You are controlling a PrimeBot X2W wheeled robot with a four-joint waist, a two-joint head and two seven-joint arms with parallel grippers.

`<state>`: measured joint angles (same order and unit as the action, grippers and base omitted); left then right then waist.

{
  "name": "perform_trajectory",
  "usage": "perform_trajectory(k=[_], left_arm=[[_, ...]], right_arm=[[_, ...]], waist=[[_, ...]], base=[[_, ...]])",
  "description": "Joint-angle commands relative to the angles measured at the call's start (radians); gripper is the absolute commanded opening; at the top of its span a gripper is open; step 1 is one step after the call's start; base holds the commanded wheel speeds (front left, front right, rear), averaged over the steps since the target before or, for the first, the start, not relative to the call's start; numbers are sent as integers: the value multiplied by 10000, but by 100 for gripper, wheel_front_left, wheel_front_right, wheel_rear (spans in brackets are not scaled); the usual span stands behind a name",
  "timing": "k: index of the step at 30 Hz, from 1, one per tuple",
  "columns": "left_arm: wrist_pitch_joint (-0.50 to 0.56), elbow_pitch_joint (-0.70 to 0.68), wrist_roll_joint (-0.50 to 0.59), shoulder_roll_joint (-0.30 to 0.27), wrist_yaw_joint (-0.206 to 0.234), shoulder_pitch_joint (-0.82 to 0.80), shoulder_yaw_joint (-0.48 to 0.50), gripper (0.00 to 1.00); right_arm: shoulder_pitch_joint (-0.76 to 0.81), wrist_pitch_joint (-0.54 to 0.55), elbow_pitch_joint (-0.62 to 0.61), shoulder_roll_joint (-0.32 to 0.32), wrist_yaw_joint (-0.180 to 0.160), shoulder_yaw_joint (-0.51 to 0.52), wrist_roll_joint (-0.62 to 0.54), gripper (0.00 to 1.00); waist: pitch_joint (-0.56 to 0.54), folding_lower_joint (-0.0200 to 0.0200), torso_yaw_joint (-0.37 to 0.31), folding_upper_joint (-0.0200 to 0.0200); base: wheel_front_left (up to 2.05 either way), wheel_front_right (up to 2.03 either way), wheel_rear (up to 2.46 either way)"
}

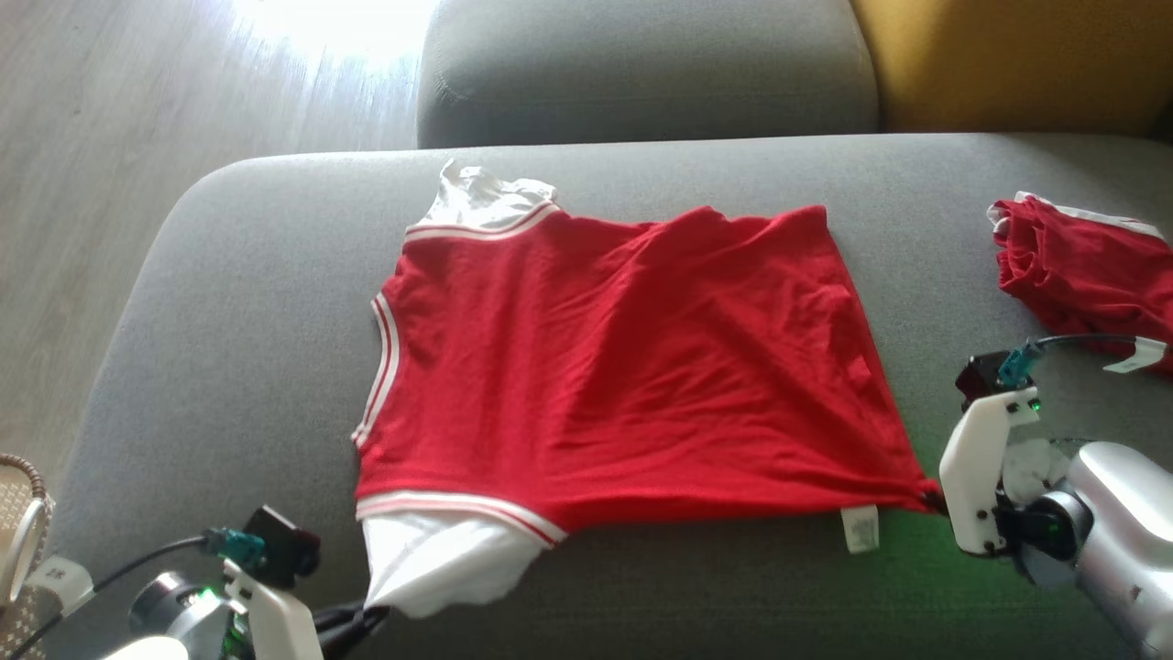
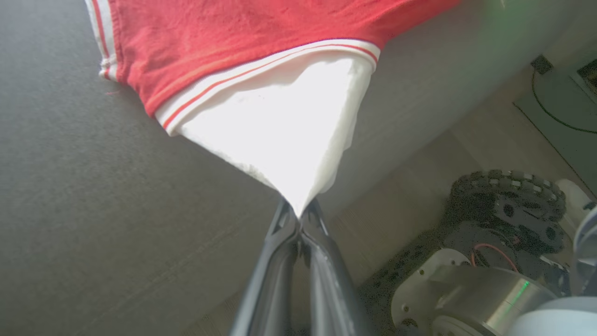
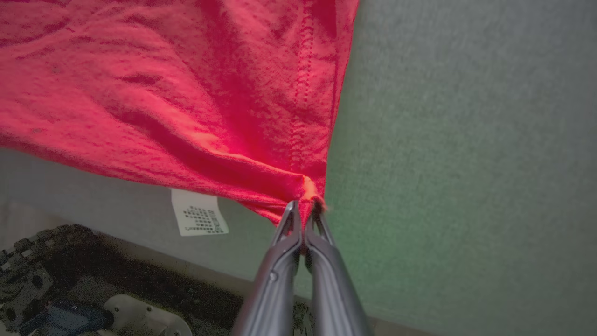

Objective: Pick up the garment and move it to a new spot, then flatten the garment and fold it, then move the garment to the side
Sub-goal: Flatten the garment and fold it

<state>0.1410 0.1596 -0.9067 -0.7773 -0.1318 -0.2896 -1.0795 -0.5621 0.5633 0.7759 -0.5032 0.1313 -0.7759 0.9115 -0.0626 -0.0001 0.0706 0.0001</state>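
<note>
At the grey fabric sofa seat's (image 1: 229,321) front edge, the left pincer (image 1: 371,614) and right pincer (image 1: 933,500) each clench a near corner of the red white-sleeved jersey shirt (image 1: 623,367), apparently flattening it; folding likely follows.

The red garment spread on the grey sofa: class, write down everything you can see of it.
The garment is a red jersey-like top with white sleeves, red-and-white striped trim and a white label near its hem. It lies spread, mildly wrinkled, on the grey sofa seat, sleeves towards the robot's left. The left gripper, jaws shut, pinches the near sleeve; the right gripper, jaws shut, pinches the near hem corner.
</note>
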Motion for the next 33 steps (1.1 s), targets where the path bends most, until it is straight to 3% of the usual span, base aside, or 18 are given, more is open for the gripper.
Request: perform_trajectory(k=[1,10,16,24,33], left_arm=[[116,-369,-192,-601,12,-363,269,0],[664,-1675,-1440,-1360,12,-337,-198,0],[158,-1819,-1955,-1594,12,-778,367,0],[128,-1989,-2242,-1688,12,-1685,740,0],[-167,-1444,-2577,-1325,12,-2819,1255,0]], right_arm=[[35,346,-264,-395,-6,-61,155,0],[429,1175,-1232,-900,-6,130,498,0],[396,957,-1642,-924,-6,563,347,0],[-55,576,-1897,-613,-6,1237,130,0],[-885,-205,-1754,-148,-6,1689,-361,0]], waist=[[-28,1,-19,-1],[-10,1,-97,-1],[156,1,-162,-1],[578,1,-254,-1],[1395,1,-360,-1]], base=[[0,0,0],[0,0,0],[0,0,0],[0,0,0],[0,0,0]])
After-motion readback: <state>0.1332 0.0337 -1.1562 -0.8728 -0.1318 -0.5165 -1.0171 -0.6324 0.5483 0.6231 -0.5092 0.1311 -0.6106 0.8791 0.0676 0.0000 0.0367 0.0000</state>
